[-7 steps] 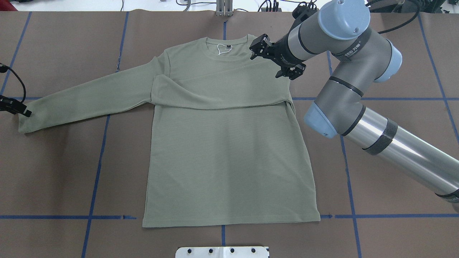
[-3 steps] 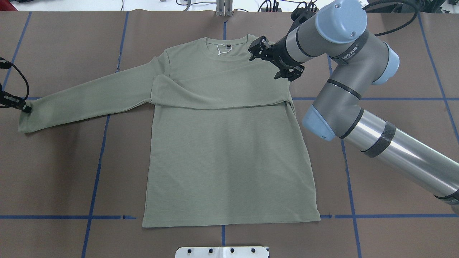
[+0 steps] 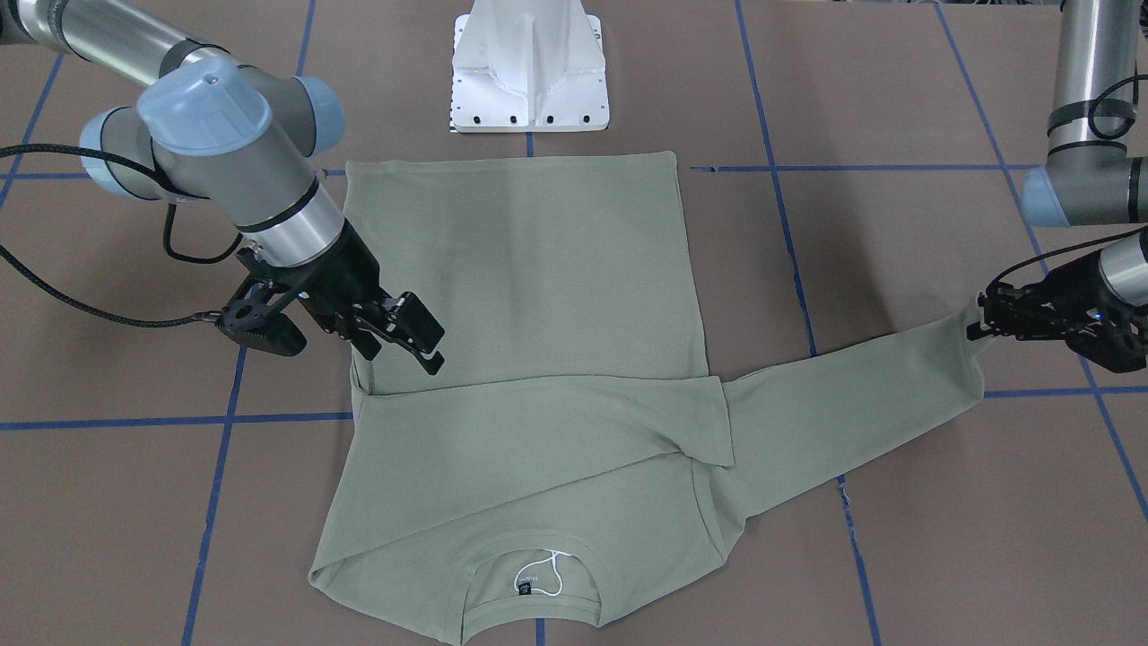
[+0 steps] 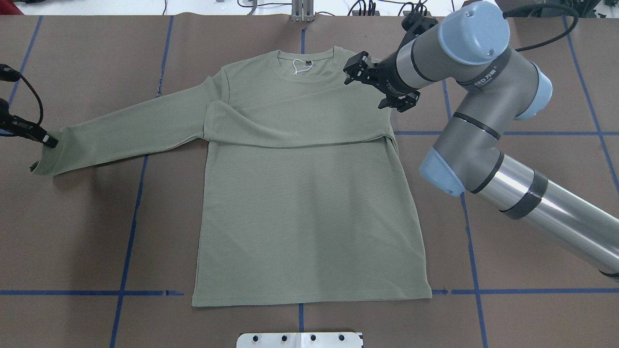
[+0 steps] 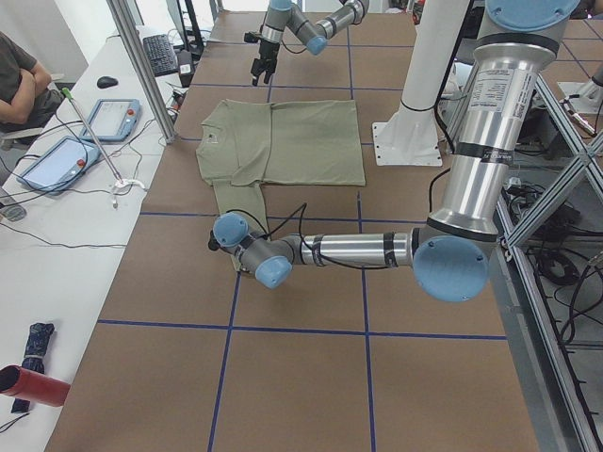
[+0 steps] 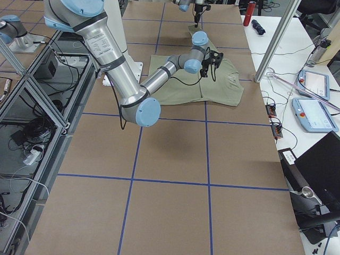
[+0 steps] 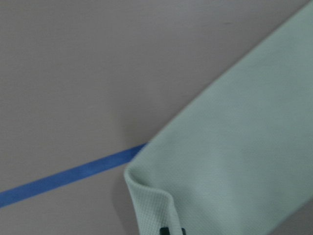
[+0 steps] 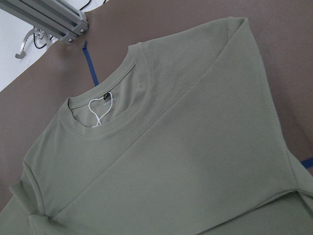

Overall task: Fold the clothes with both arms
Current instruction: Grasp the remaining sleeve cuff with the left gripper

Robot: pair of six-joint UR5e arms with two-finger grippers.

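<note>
The sage-green long-sleeved shirt (image 4: 309,203) lies flat on the brown table, collar and white string (image 4: 301,66) at the far side. One sleeve is folded across its chest (image 3: 538,422). The other sleeve (image 4: 130,128) stretches out to the robot's left. My left gripper (image 4: 48,141) (image 3: 978,327) is shut on that sleeve's cuff (image 7: 161,196), which is raised slightly off the table. My right gripper (image 4: 377,85) (image 3: 345,345) hovers open and holds nothing above the shirt's right shoulder; its wrist view looks down on the collar (image 8: 105,105).
The white pedestal base (image 3: 529,72) stands just past the shirt's hem. Blue tape lines (image 4: 130,227) grid the brown table cover. A metal post (image 5: 141,66) and a side desk with tablets (image 5: 57,160) and a seated person (image 5: 24,85) lie beyond the far edge.
My left gripper has closed on the cuff and lifted it a little. The right gripper has shifted slightly to the right, still open.
</note>
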